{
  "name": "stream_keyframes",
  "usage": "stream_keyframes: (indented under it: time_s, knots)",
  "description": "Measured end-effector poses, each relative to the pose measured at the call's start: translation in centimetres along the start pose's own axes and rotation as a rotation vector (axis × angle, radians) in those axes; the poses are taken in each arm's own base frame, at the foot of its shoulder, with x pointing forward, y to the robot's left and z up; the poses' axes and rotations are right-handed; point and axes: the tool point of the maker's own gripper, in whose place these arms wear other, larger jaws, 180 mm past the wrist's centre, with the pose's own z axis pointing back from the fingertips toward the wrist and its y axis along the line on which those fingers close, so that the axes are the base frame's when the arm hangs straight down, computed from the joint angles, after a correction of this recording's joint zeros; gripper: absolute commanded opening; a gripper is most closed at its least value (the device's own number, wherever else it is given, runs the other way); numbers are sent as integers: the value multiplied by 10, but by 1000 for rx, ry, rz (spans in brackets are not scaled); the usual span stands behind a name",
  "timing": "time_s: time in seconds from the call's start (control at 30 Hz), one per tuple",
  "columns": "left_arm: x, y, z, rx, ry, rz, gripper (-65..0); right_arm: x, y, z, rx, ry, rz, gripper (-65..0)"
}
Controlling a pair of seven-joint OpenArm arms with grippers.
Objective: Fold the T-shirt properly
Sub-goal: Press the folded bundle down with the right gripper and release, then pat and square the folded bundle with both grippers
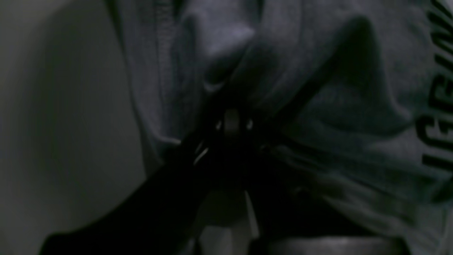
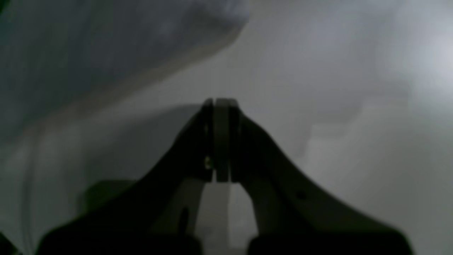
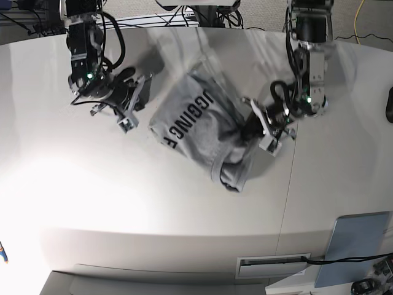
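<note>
The heather-grey T-shirt (image 3: 199,126) lies crumpled mid-table, black block lettering facing up. My left gripper (image 3: 253,127) is at the shirt's right edge and shut on a bunch of its fabric. In the left wrist view the fingertips (image 1: 231,122) pinch grey folds (image 1: 318,88), with lettering (image 1: 435,124) at the right. My right gripper (image 3: 132,101) is left of the shirt, apart from it. In the right wrist view it (image 2: 221,104) is shut and empty above the table, with the blurred shirt (image 2: 106,46) at the upper left.
The white table (image 3: 92,184) has a seam (image 3: 288,184) on its right half. A grey-blue panel (image 3: 359,249) leans at the front right corner. A black object (image 3: 389,104) sits at the right edge. Cables (image 3: 184,18) run along the back.
</note>
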Motion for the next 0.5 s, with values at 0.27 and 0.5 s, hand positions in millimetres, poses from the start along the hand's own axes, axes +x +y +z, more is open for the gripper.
stream_keyframes:
  time_s: [0.27, 0.5]
  knots:
    - [14, 6, -3, -6, 8, 41, -650, 11, -1, 10, -26, -43, -2, -650]
    - [19, -8, 11, -31, 28, 36, -650, 24, -39, 21, -168, -107, -15, -650]
